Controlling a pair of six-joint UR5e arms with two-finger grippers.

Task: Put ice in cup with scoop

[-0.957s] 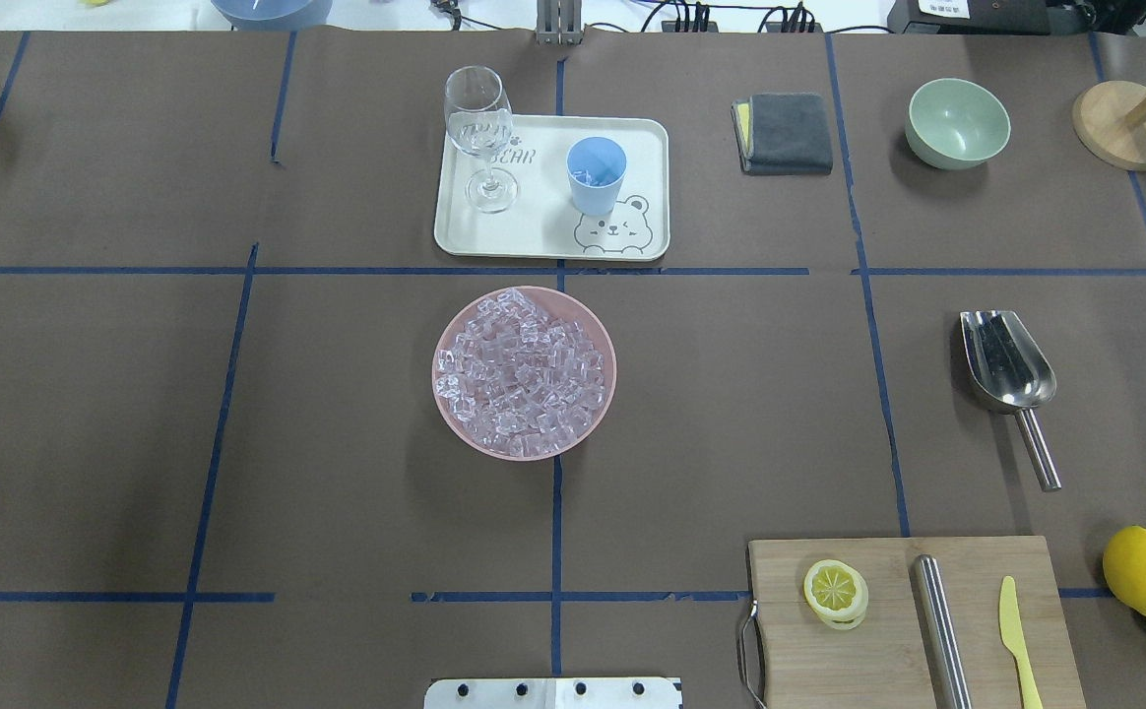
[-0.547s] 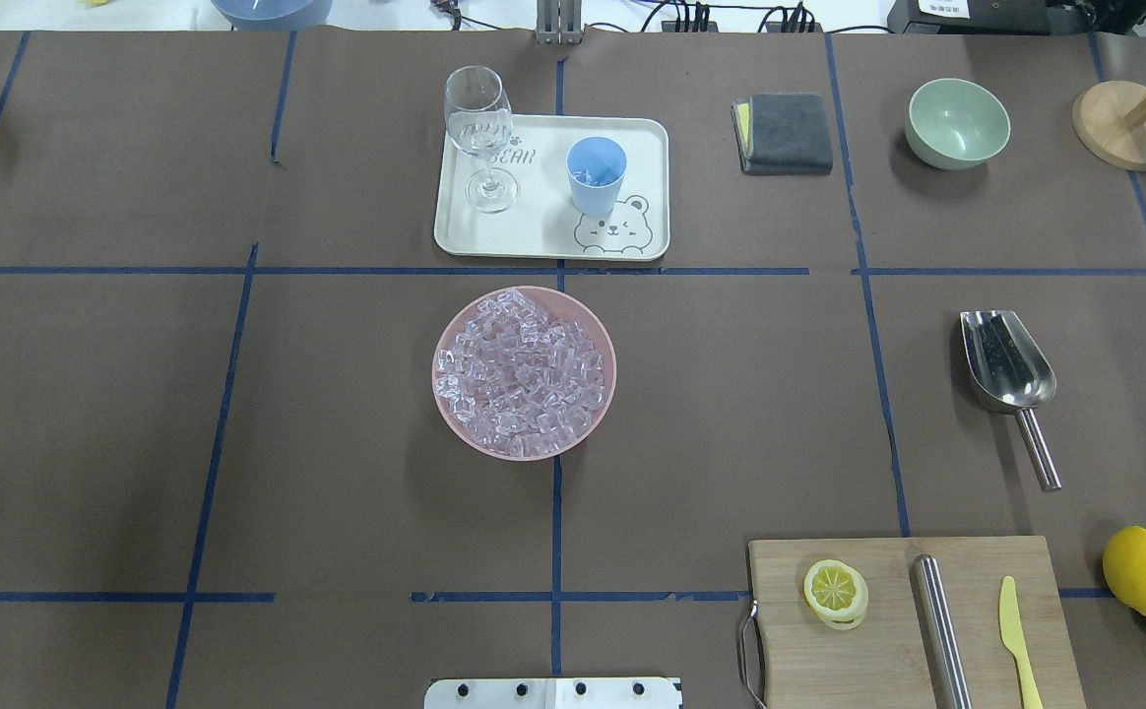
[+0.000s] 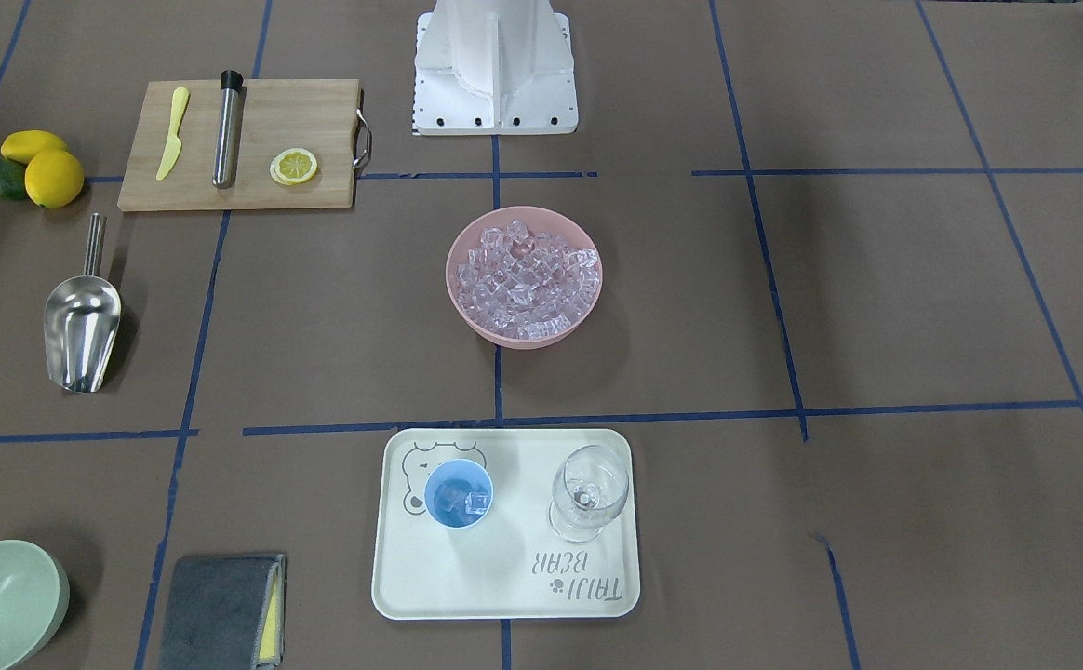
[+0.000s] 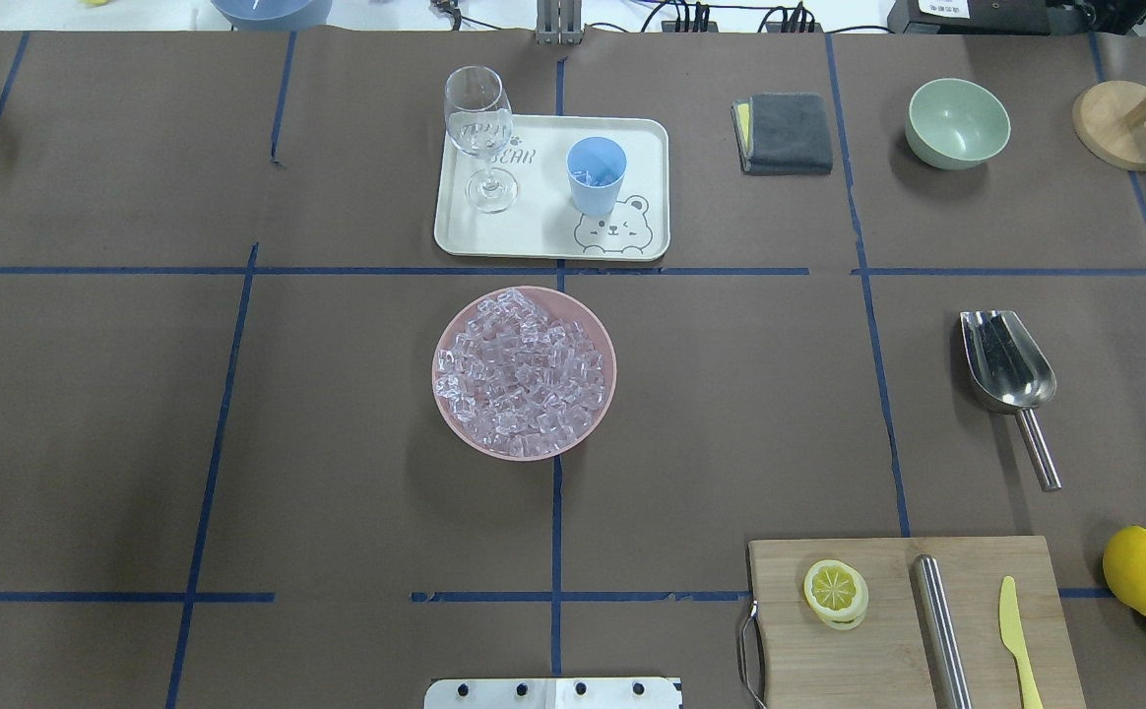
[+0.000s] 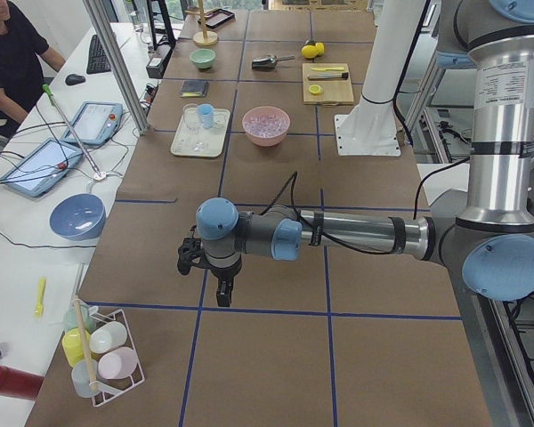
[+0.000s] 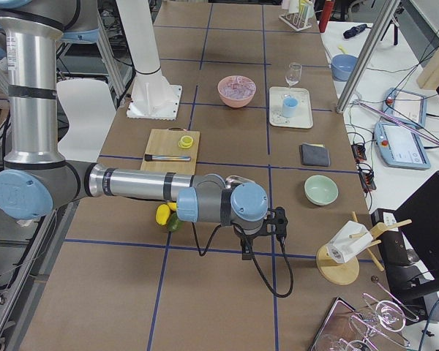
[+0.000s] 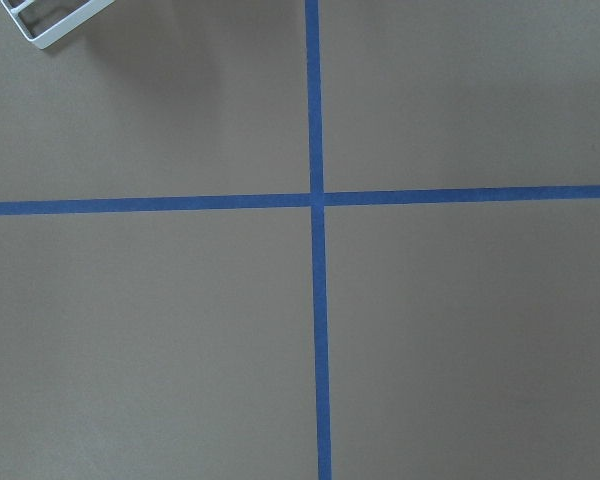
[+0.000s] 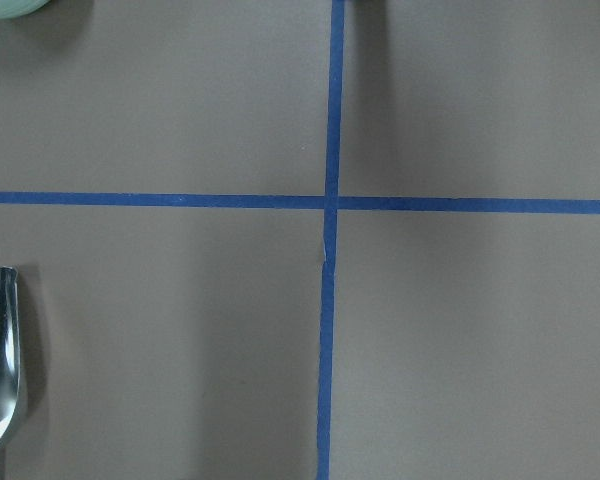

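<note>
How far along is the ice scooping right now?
A few ice cubes already sit in the cup. Nothing is in hand: the scoop lies free on the table. The pink bowl is heaped full; more scoops may be left.

- Brown surface (image 4: 337, 443), crossed by blue lines.
- A pink bowl (image 3: 504, 335) holding clear ice (image 4: 524, 369).
- Light-blue cup (image 4: 595, 187).
- Cream tray (image 4: 543, 231) with a bear drawing.
- Shiny silver scoop (image 4: 1006, 364).
- Pale green bowl (image 4: 957, 123).
- Grey cloth (image 4: 788, 133), yellow edge.

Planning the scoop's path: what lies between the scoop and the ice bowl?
Between scoop and ice: only bare table crossed by blue tape, seen overhead.
</note>
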